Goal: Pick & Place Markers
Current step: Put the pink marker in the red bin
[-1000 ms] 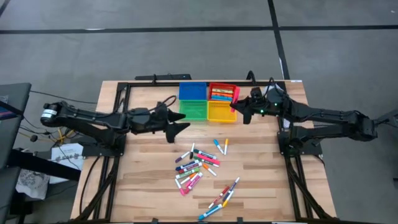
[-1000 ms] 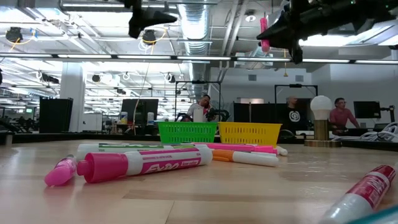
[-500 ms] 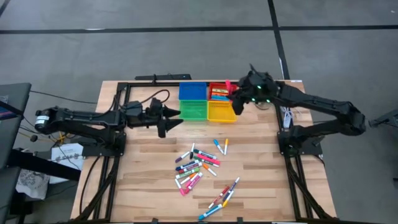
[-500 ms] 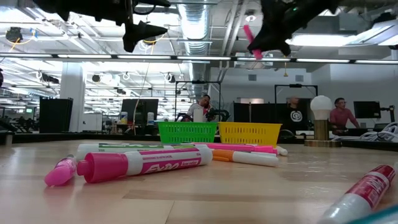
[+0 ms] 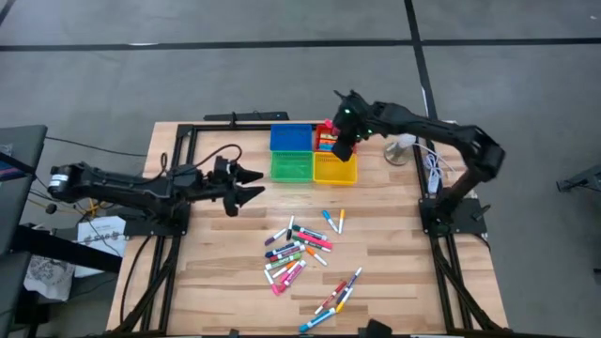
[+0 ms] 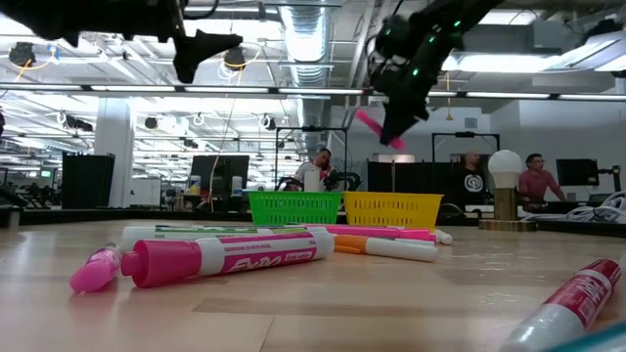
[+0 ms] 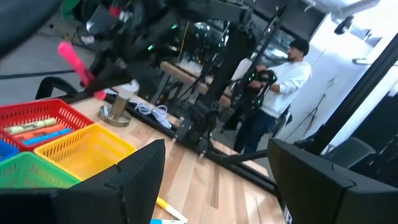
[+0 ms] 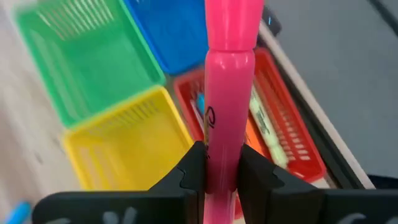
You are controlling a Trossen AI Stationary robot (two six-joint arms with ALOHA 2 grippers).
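- The right gripper (image 8: 214, 177) is pinching a smooth, glossy pink marker (image 8: 229, 87), its dark fingers closed tight on the round barrel.
- In the right wrist view the marker's long axis is running straight out from between the fingers, its cap end leading over the red tray (image 8: 292, 140).
- In the low view the pink marker (image 6: 373, 128) is hanging tilted in the air, above the mesh-walled yellow tray (image 6: 391, 208) and green tray (image 6: 295, 207).
- The left gripper (image 5: 246, 185) is hovering over bare wood left of the trays, fingers spread apart and holding nothing.
- The remaining markers (image 5: 297, 250) are lying scattered on the plank-grained wooden table (image 5: 216, 282), pointing various ways.
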